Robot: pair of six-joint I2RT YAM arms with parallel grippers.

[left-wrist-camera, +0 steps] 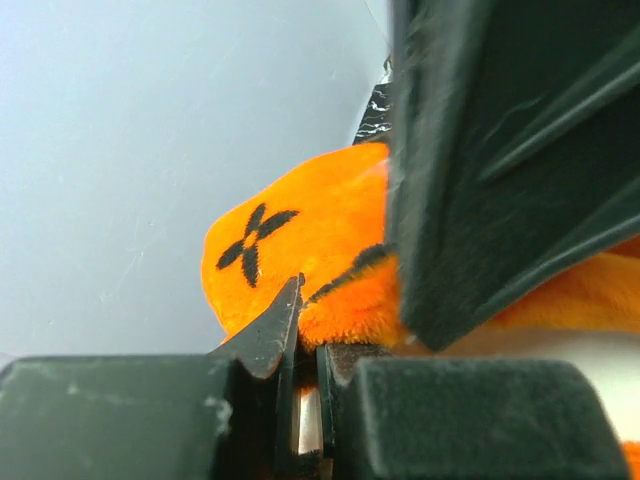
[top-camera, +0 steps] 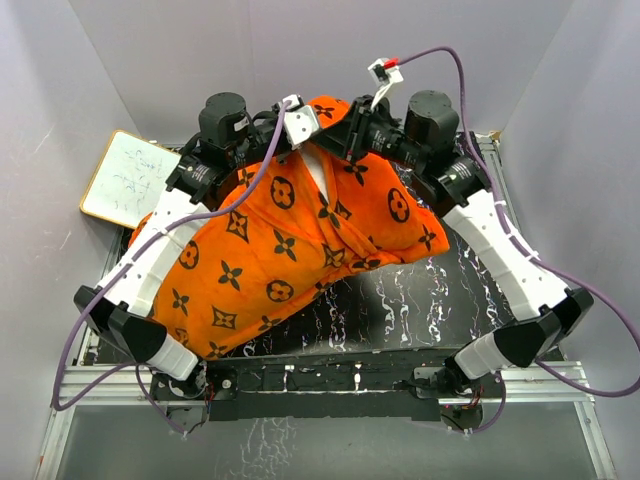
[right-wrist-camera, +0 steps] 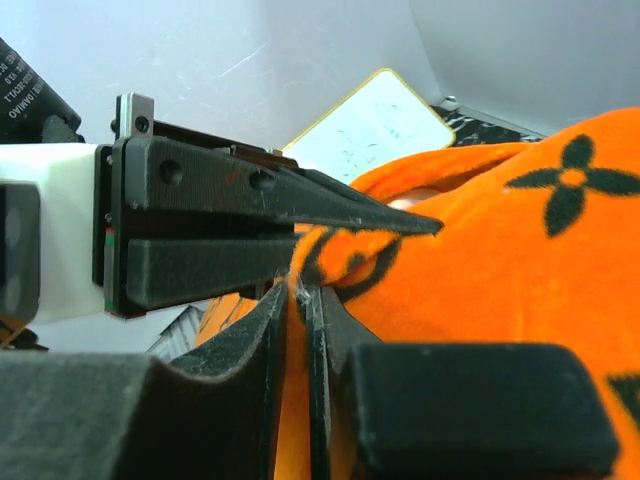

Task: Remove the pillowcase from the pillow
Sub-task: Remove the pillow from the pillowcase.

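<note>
My right gripper (right-wrist-camera: 300, 300) is pinching a fold of the bright orange plush pillowcase with dark brown monogram flowers (top-camera: 260, 260), fabric bunching between its tips. My left gripper (left-wrist-camera: 305, 320) is sitting closed, plush right at its tips; whether it's gripping, I cannot tell. The plump white pillow (top-camera: 318, 172) is peeking out just beside both.

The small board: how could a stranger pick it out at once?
Find the dark table, mostly under the orange pillowcase. At its far left corner sits a board. Unlike the soft plush, it is a flat white rectangle bearing faint scribbles.
</note>
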